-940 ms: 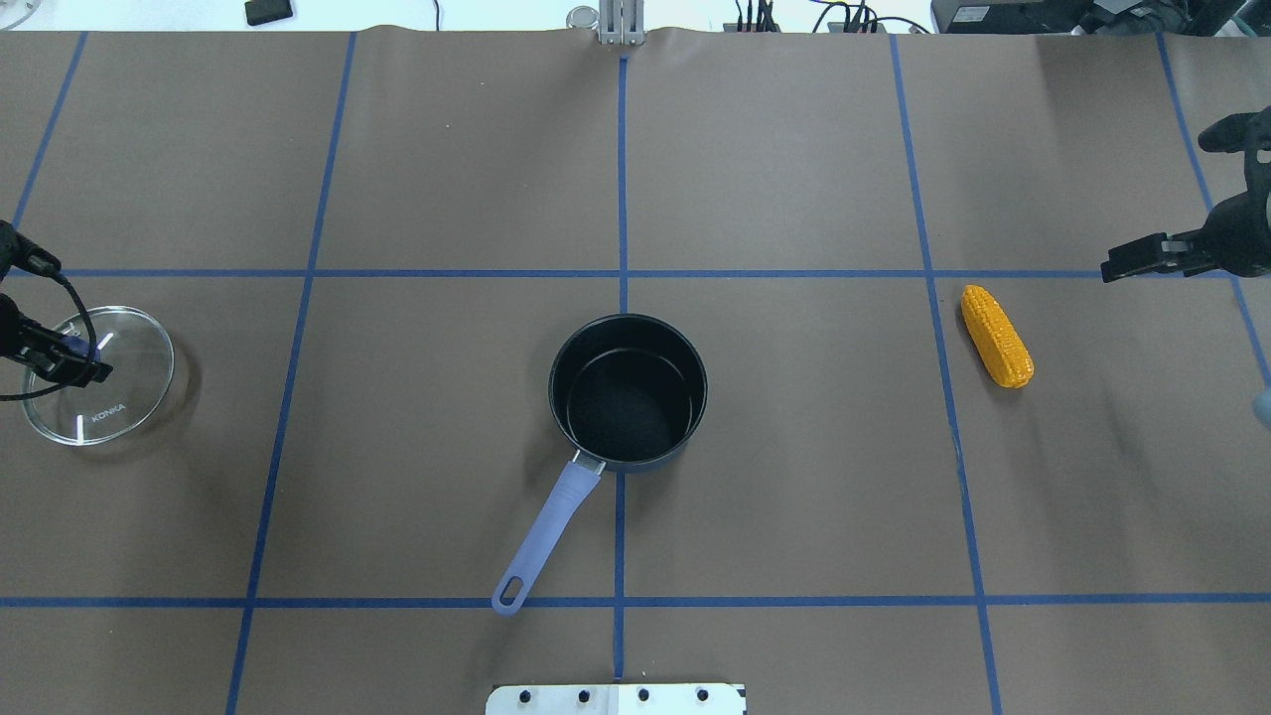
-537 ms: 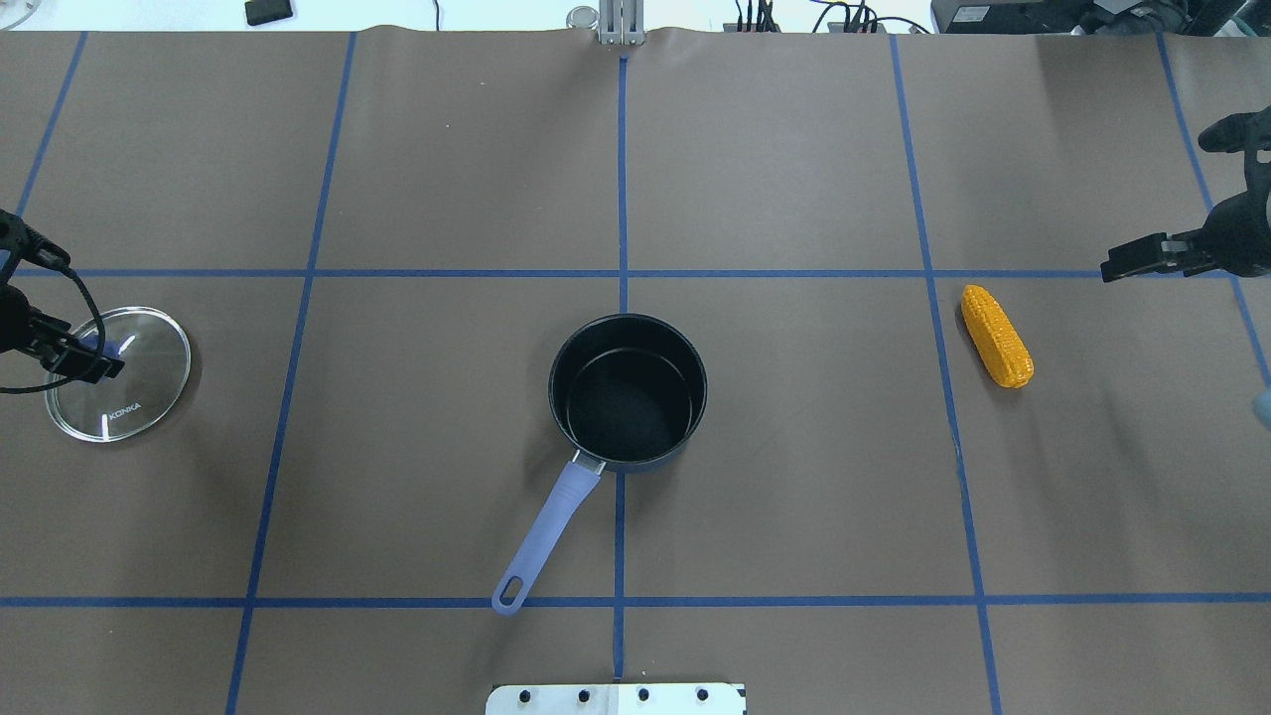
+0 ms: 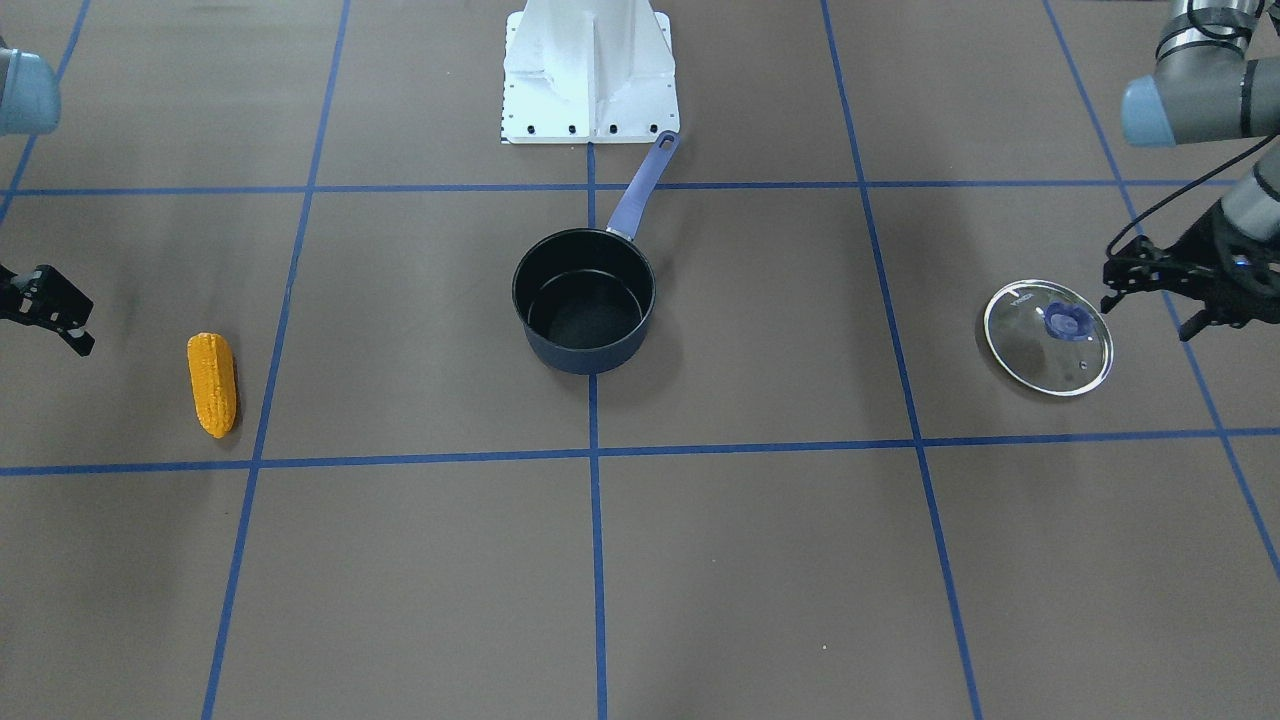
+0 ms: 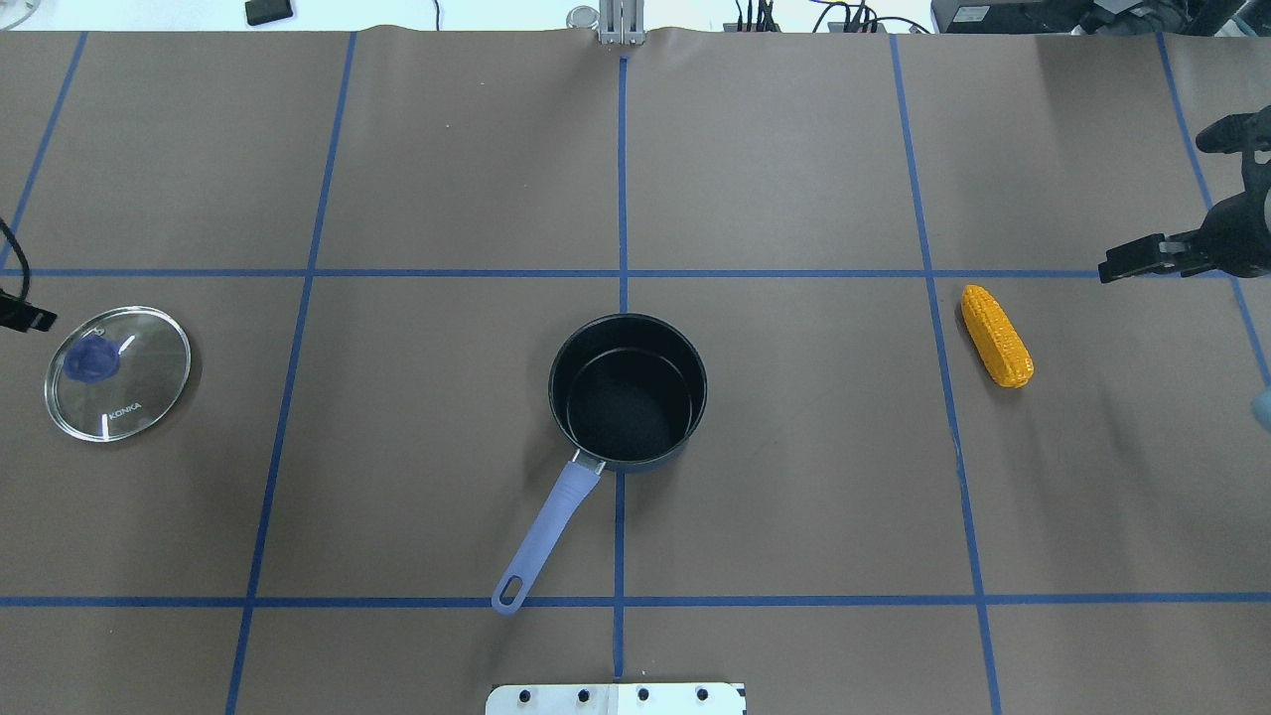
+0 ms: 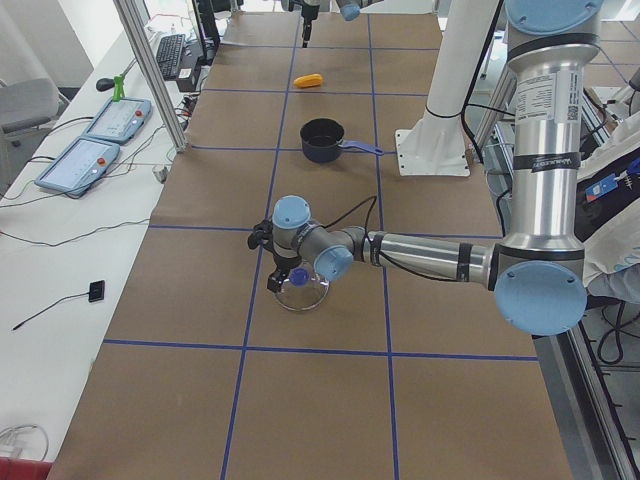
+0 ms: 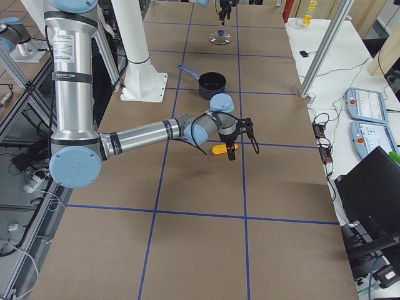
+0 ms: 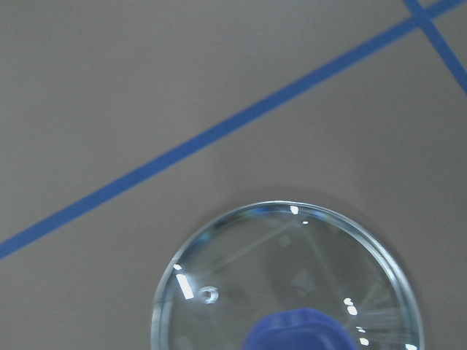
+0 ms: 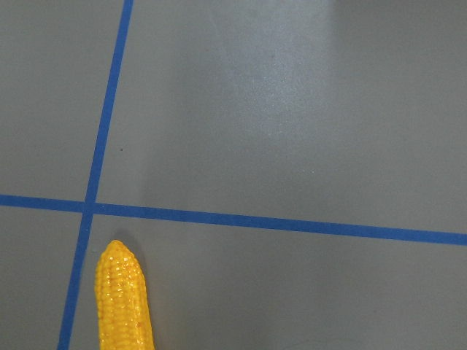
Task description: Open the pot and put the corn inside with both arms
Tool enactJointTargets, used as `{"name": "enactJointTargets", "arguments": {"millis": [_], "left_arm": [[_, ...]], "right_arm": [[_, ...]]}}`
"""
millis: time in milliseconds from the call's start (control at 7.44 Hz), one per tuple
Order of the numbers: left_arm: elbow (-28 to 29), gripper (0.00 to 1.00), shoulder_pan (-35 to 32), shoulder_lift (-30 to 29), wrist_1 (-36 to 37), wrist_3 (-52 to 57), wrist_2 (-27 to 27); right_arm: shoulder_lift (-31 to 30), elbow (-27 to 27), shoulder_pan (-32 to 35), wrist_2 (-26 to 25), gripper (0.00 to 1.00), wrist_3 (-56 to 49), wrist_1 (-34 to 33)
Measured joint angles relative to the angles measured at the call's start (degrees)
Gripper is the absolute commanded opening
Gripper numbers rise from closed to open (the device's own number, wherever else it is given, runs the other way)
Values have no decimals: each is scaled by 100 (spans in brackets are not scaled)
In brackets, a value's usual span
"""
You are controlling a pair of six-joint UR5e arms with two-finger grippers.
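Corn (image 4: 997, 336) lies flat on the surface (image 4: 794, 497) on the robot's right, well apart from the pot (image 4: 645, 461) at centre, which is open and empty. It looks light, stiff and bumpy. The taper could squirt out, so I'd pinch across the thick middle. Right claw (image 4: 1157, 214) hovers near the tapered end, jaws spread, holding nothing. Left claw (image 3: 1147, 312) is beside the lid (image 4: 139, 377) far left, fingers apart, gripping nothing.

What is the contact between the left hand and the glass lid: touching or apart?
Apart. The overhead view shows the left hand at the frame's edge, brown table between it and the lid, with the blue knob uncovered.
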Motion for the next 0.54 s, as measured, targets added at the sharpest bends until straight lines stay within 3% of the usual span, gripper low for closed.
{"name": "enactJointTargets", "arguments": {"millis": [269, 537], "left_arm": [[32, 99, -999, -102, 1279, 1444, -1], [155, 99, -1783, -155, 2214, 1959, -132]], "right_arm": [[24, -6, -17, 2, 100, 0, 0], [46, 16, -99, 17, 100, 0, 67]]}}
